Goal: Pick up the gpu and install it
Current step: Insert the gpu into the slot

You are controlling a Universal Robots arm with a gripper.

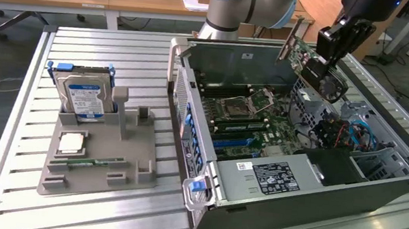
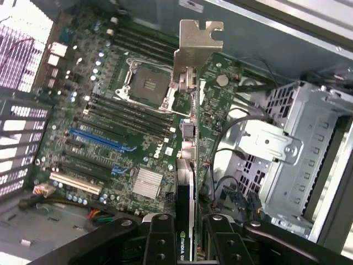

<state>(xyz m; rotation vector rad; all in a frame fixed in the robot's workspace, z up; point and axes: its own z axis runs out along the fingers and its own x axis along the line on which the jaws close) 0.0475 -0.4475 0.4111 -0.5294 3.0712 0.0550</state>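
Where the open grey metal computer case (image 1: pixel 332 202) lies on the slatted metal table (image 1: pixel 87 216), the arm's black gripper (image 1: pixel 324 61) hangs over its far corner on the exterior view's right. Its fingers (image 2: pixel 160 243) are drawn in to a narrow gap and clamp the gpu (image 1: pixel 306 57), a thin flat circuit card with a dark face, a green board edge and a silver metal bracket at one end.

The card is in the air, tilted, with its bracket end up and toward the far side, clear of the green motherboard (image 1: pixel 249 119) below. In the wrist view the gpu (image 2: pixel 194 55) is seen edge-on between the gripper (image 2: pixel 186 234) fingers. It reaches out over the motherboard (image 2: pixel 110 110), between the square silver processor socket (image 2: pixel 146 83) and the perforated silver drive cage (image 2: pixel 298 143).

Well apart, on the exterior view's left, a grey plastic holder (image 1: pixel 130 169) sits on the table. In it a boxy silver hard drive with a blue label (image 1: pixel 85 96) stands upright at the far end. A small square silver chip (image 1: pixel 71 143) and a narrow green memory stick (image 1: pixel 96 163) lie nearer.
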